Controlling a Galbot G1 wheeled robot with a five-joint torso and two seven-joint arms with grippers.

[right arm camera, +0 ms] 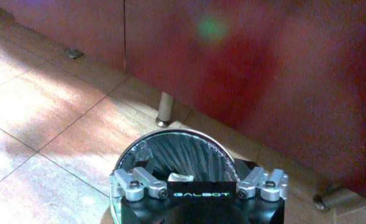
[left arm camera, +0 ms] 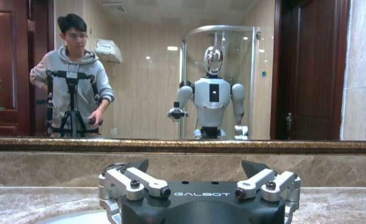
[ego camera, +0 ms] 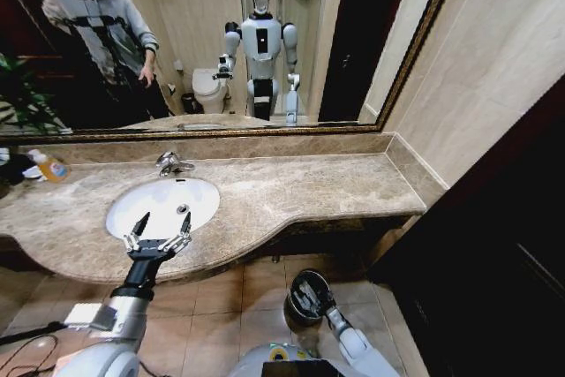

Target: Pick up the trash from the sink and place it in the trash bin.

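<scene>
Beige marble worktop [ego camera: 291, 192] ran under a gilt-framed mirror [ego camera: 265, 41]. At left, the white oval sink [ego camera: 163, 205] with chrome faucet [ego camera: 170, 163]; left gripper [ego camera: 157, 237] hovered at its near rim, fingers spread, holding nothing. Right of it, on tiled floor [ego camera: 247, 293], the round black trash bin [ego camera: 305, 296], shiny-rimmed; right gripper [right arm camera: 198, 179] above it, fingers open.

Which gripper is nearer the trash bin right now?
Right. The right gripper hangs over the trash bin on the floor; the left gripper is up at the sink rim, open.
</scene>
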